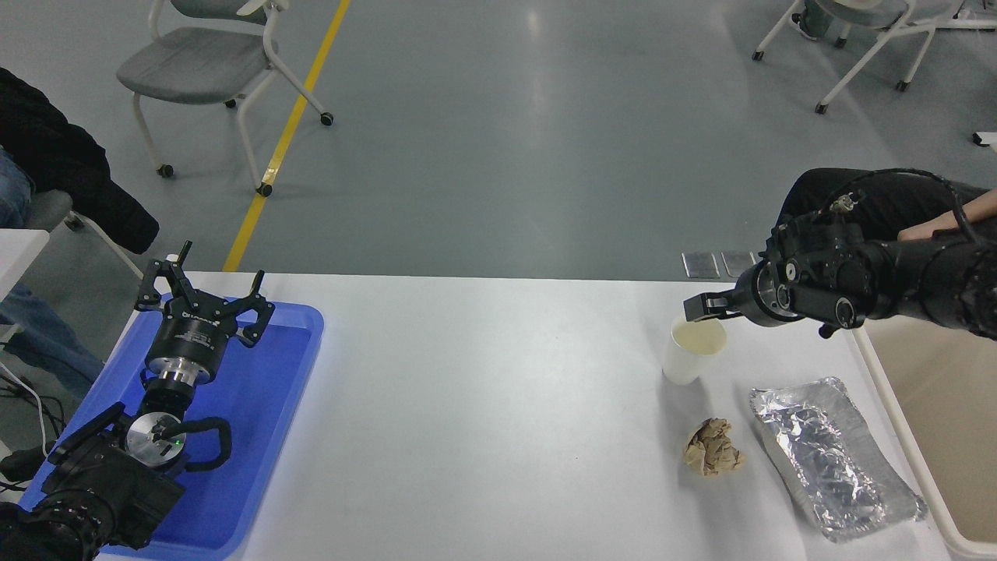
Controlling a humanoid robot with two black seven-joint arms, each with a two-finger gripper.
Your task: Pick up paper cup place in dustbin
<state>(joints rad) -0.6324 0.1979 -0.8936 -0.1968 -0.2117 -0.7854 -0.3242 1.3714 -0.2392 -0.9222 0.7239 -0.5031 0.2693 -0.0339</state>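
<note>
The paper cup (692, 351) is seen standing upright on the white table (483, 405), toward its far right part, its cream inside open to view. The right gripper (699, 308) is held just over the cup's far rim, pointing left from an arm that enters at the right edge; whether its fingers are spread or closed cannot be told from this angle. A crumpled brown paper ball (713, 446) lies nearer the camera, and a silver foil bag (833, 460) is placed to its right. The dustbin (931, 436) is set against the table's right edge. The left gripper (204, 292) is parked over a blue tray (257, 436) at lower left, fingers spread wide.
</note>
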